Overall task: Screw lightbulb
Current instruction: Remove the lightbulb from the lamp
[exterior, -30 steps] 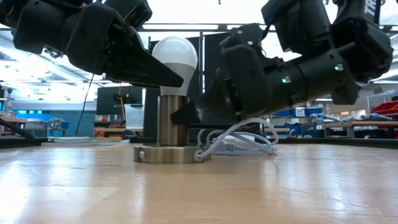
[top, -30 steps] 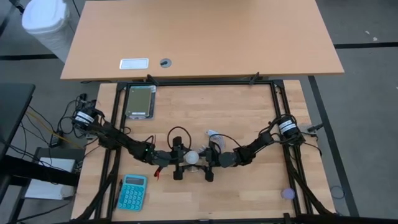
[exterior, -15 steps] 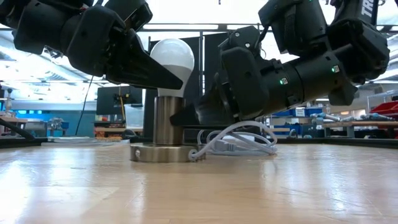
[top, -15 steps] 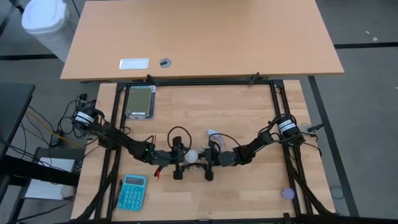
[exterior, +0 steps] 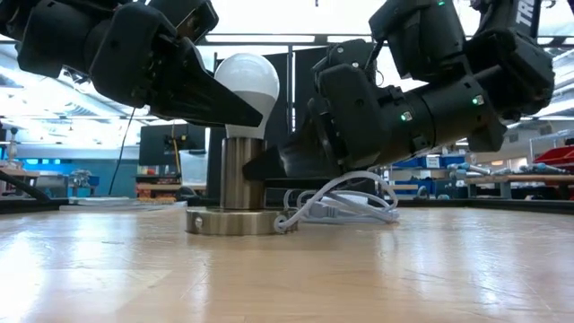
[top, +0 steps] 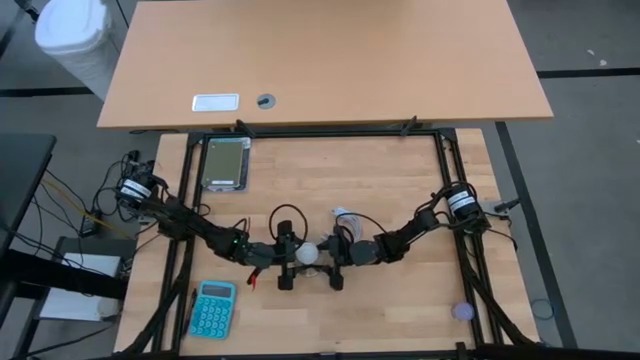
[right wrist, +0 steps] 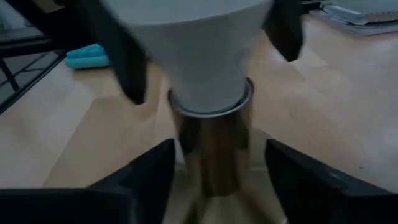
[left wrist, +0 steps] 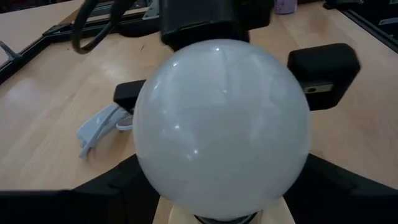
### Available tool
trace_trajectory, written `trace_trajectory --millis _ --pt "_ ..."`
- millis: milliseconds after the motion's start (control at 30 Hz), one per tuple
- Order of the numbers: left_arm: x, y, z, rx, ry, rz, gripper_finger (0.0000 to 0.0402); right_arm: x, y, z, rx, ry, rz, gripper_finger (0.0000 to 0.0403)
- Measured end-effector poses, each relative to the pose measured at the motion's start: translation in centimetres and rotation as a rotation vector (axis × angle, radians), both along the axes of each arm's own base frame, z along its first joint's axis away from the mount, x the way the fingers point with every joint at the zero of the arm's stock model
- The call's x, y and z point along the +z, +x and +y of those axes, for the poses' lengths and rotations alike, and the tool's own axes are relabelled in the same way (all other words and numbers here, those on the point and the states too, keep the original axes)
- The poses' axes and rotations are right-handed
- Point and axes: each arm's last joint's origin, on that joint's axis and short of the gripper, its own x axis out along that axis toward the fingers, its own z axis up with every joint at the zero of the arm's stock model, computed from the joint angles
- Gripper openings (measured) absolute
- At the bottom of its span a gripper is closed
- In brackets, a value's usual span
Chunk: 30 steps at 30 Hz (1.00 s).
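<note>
The white lightbulb (top: 311, 252) stands upright in a metal socket stem (exterior: 240, 170) on a round base disc (exterior: 235, 221) resting on the table. The bulb's globe fills the left wrist view (left wrist: 221, 124). My left gripper (top: 290, 256) reaches in from the left at globe height and is part open around the bulb. My right gripper (top: 333, 258) reaches in from the right, lower down, at the stem (right wrist: 211, 143). The socket's white cord (exterior: 345, 202) lies coiled behind the base. My left gripper has the bulb's globe loosely between its two open fingers (left wrist: 118, 186), low on its two sides (left wrist: 149, 168). It comes about level from the table's left. The bulb stands upright with its base in the socket. My right gripper has the socket's metal stem (right wrist: 186, 149) between its two fingers (right wrist: 149, 171), just below the bulb's neck. It comes from the table's right, slanting slightly down. The stem stands upright, its disc flat on the table.
A teal calculator (top: 212, 308) lies near the front left. A grey flat device (top: 224, 163) lies at the far left. A small purple disc (top: 462, 311) lies at the front right. A white plug (left wrist: 99, 127) lies on the table beyond the bulb.
The socket with the bulb has slid a little toward the table's left, staying upright. Both grippers have hardly moved, both open around the lamp, the right one opening a little more.
</note>
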Motion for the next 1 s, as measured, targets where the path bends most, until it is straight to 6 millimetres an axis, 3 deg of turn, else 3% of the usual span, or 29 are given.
trace_trajectory --millis 167,333,800,1000 --pt "0.0 0.0 0.0 0.0 0.002 0.0 0.0286 0.2 0.7 -0.8 0.02 0.047 0.012 0.0331" --pt "0.0 0.0 0.0 0.001 0.002 0.0 0.0286 0.7 2.4 -0.2 0.017 -0.012 0.129 0.0345" --pt "0.0 0.0 0.0 0.01 -0.011 0.0 0.0286 1.1 2.7 0.2 0.036 -0.047 0.117 0.0212" --pt "0.0 0.0 0.0 0.001 -0.019 0.003 0.0286 1.2 2.7 0.2 0.039 -0.056 0.113 0.0186"
